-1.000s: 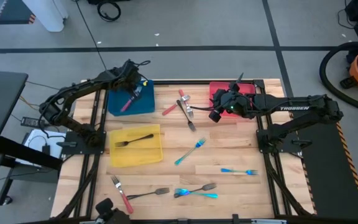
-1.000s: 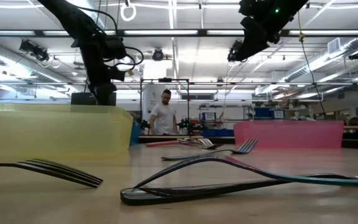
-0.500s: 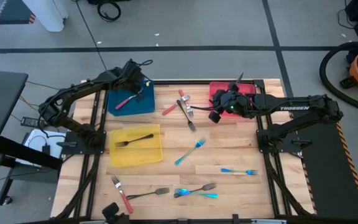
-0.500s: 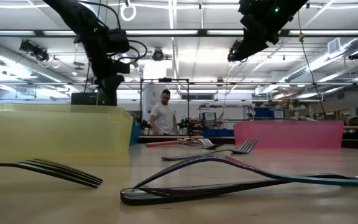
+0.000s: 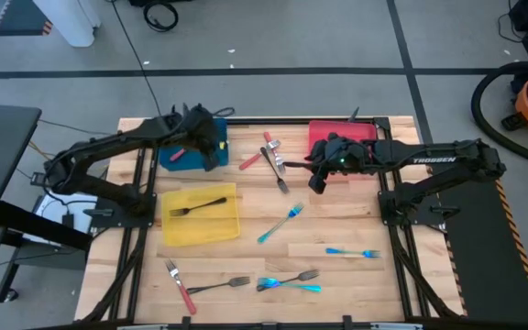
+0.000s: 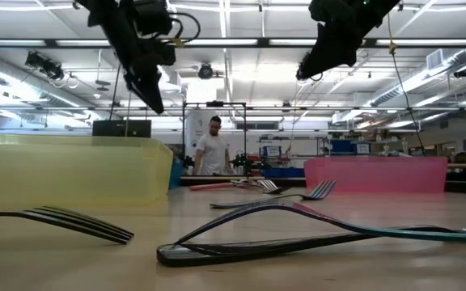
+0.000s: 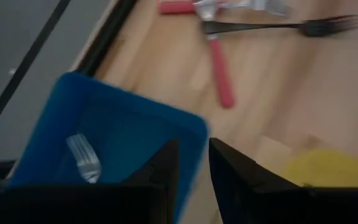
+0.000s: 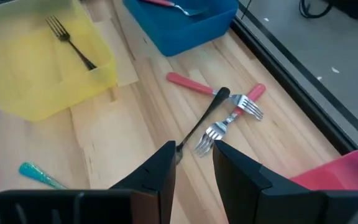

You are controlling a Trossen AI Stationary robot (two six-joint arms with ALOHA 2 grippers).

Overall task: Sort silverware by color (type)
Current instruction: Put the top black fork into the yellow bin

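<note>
Red forks point(image 5: 251, 161) 4, dark forks point(image 5: 199, 205) 4, teal forks point(image 5: 280, 223) 3

Two dark jointed arms, black cables, white TROSSEN lettering point(image 5: 431, 159).

Forks point(image 5: 282, 218) scattered flat (red, black, teal), two lying in trays

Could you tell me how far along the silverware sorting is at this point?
Early. Done: one red-handled fork lies in the blue tray, one dark fork in the yellow tray. In hand: nothing; the left gripper and right gripper are empty. Left: the forks on the table.
</note>
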